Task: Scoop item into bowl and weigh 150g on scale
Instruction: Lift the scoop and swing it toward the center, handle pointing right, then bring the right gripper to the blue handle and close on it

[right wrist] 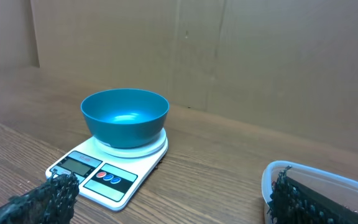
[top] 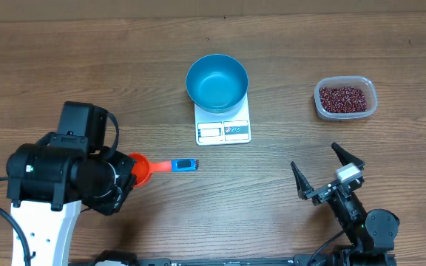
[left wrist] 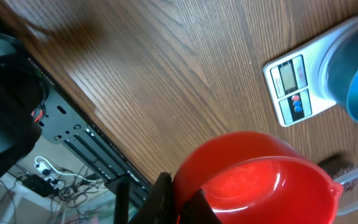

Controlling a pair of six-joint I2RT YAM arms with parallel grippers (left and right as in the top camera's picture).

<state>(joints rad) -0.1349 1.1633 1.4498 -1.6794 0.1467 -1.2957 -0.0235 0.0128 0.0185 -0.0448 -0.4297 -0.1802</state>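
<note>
The blue bowl (top: pixel 217 81) stands empty on the white scale (top: pixel 224 131) at the table's middle back. Dark red beans (top: pixel 342 97) fill a clear tub (top: pixel 346 111) at the back right. My left gripper (top: pixel 128 174) is shut on the rim of a red scoop (top: pixel 140 168) with a blue handle (top: pixel 184 165), left of centre. In the left wrist view the scoop (left wrist: pixel 260 180) is empty, its rim pinched in my gripper (left wrist: pixel 180 202). My right gripper (top: pixel 324 174) stands open near the front right, with nothing between its fingers; the right wrist view shows the bowl (right wrist: pixel 125 115) and scale (right wrist: pixel 104 174) ahead.
The tub's rim (right wrist: pixel 303 171) shows just beyond my right fingertip (right wrist: pixel 291 199). The left arm's bulky black body (top: pixel 58 166) covers the table's left front. Bare wood lies between scoop, scale and right gripper.
</note>
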